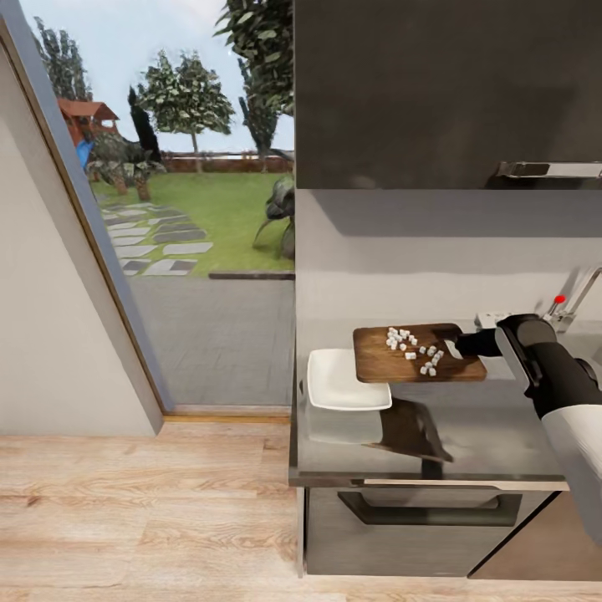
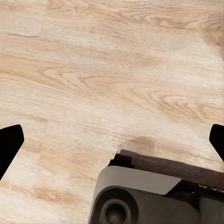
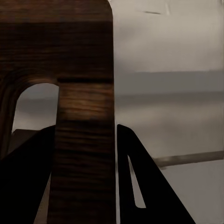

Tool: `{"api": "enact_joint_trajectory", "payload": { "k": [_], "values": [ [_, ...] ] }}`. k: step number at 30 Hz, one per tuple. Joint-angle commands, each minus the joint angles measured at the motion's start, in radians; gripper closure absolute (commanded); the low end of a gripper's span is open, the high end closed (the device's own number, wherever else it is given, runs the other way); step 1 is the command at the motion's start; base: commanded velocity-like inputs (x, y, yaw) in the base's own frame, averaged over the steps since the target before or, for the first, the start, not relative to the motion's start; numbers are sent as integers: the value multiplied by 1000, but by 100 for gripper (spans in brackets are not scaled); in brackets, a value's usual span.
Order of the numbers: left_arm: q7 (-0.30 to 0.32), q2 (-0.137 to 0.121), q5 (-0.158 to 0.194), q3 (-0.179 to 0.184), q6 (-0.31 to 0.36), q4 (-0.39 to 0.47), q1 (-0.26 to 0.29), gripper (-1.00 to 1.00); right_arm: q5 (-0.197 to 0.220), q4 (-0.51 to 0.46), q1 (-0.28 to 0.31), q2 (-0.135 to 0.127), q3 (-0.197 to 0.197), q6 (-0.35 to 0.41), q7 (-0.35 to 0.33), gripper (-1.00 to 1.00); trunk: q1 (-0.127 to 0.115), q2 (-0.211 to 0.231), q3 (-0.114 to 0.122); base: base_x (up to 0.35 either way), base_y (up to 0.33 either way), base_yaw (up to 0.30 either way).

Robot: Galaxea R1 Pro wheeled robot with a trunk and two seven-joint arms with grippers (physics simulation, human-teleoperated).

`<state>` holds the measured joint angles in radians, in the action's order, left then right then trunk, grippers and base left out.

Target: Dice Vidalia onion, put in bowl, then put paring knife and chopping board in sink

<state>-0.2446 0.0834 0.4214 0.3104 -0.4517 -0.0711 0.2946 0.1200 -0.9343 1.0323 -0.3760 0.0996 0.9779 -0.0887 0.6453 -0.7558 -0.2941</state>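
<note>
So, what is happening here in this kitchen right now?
The right tool grips the chopping board at its slot-handle end, with a finger on either side of the edge. Diced onion pieces lie on the board, which overlaps the white bowl on the grey countertop. The left tool hangs open above the wooden floor.

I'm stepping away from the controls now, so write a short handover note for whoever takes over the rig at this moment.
Right hand: shut on the handle end of the chopping board, which is lifted above the countertop.
Left hand: open, holding nothing, pointing at the wooden floor.
Diced onion: scattered on the board.
Bowl: on the countertop, under the board's near-left edge, looks empty.
Sink: its tap is at the far right.
Paring knife: I can't make it out.
Done: onion diced.
Left: tip the dice into the bowl, then put knife and board in the sink.
</note>
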Motion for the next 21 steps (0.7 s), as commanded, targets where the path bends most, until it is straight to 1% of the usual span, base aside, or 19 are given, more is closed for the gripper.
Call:
{"api": "enact_joint_trajectory", "payload": {
  "k": [1, 4, 15, 17, 19, 21],
  "values": [
    [-2, 1, 5, 8, -5, -4, 2, -100, 7, -2, 1, -1, 3, 4, 3, 100, 0, -1, -1, 0, 0, 0],
    [-2, 1, 5, 8, -5, -4, 2, -100, 7, -11, 1, -1, 3, 4, 3, 100, 0, -1, -1, 0, 0, 0],
    [-2, 0, 5, 7, -5, -4, 2, -100, 7, -15, 1, 4, 5, 4, 3, 100, -42, 76, 33, 0, 0, 0],
    [-2, 0, 5, 7, -5, -4, 2, -100, 6, -15, 1, 16, 7, 4, 4, 100, -50, 90, 39, 0, 0, 0],
    [-3, -1, 5, 7, -5, -4, 2, -100, 4, -15, 1, 23, 13, 4, 4, 100, -57, 104, 46, 0, 0, 0],
    [-2, 0, 5, 8, -5, -4, 1, -100, -14, -15, 1, 28, 22, 5, 4, 100, -65, 118, 52, 0, 0, 0]
  ]
}}
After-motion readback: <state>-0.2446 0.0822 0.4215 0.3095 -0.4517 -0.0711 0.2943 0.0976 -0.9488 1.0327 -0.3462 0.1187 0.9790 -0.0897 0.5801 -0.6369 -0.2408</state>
